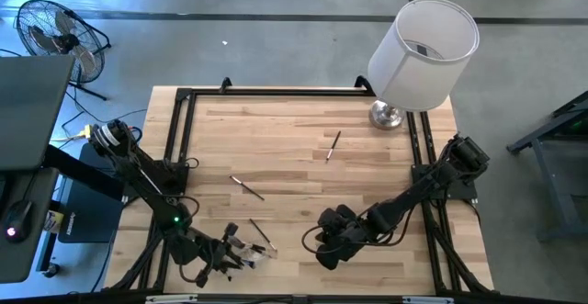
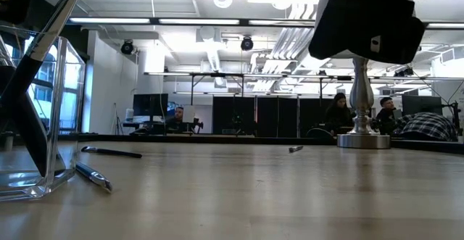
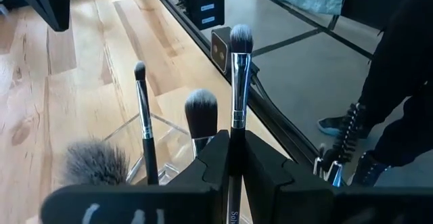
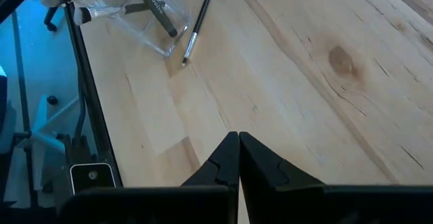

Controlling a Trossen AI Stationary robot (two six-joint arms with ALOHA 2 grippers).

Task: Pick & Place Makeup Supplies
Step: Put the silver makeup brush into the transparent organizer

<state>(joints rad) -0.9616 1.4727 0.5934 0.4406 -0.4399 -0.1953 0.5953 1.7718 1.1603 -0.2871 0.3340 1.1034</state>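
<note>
Open lab hall; monitor desks (image 2: pixel 156 113); ceiling ducts (image 2: pixel 217 51).

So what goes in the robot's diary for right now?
left gripper: pinching brush over clear holder | right gripper: shut, empty | loose brushes on table

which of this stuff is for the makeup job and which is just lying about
Job:
- loose brushes on table
- brush in left gripper
- clear holder with brushes

Lying about:
- lamp
- floor fan
</note>
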